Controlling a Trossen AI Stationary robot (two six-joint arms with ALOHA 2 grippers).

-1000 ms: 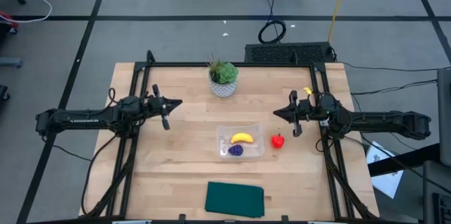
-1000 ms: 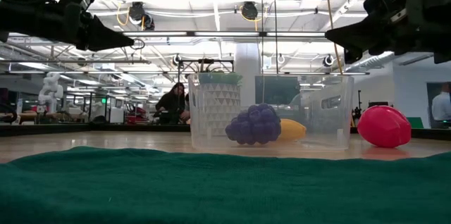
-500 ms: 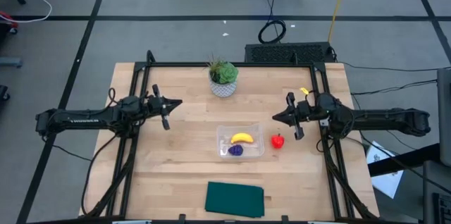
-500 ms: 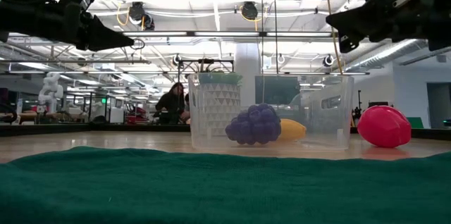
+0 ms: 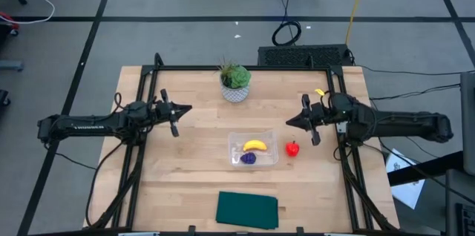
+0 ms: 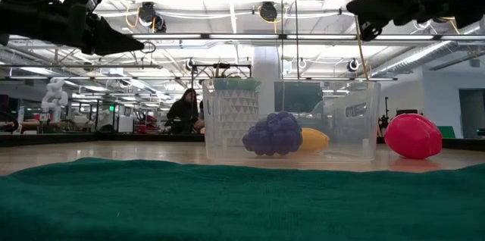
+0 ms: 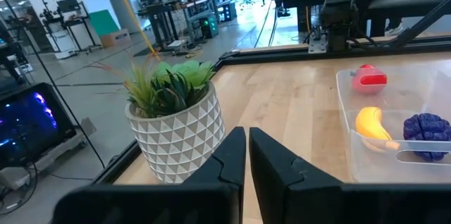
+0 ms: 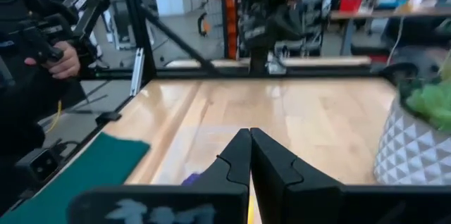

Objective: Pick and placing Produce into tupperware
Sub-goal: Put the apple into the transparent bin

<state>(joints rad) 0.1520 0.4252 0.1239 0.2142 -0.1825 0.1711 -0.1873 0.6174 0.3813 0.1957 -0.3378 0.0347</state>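
The clear tupperware (image 5: 253,149) sits mid-table with the yellow banana (image 5: 254,145) and the dark purple item (image 5: 248,159) inside; both also show in the low view, the purple item (image 6: 272,133) in front of the banana (image 6: 314,139). The red fruit (image 5: 293,148) rests on the table just right of the container, and shows in the low view (image 6: 413,136). My right gripper (image 5: 289,122) hovers shut, high above and beyond the red fruit. My left gripper (image 5: 188,108) waits shut over the table's left part, away from everything.
A potted plant in a white pot (image 5: 235,82) stands near the far edge. A dark green cloth (image 5: 247,210) lies by the near edge. Black frame rails run along both table sides. A person (image 8: 35,76) stands beyond the table in the right wrist view.
My right gripper has risen and drawn slightly toward the table's near edge, tipping as it went; it stayed shut. The produce and the container have not moved.
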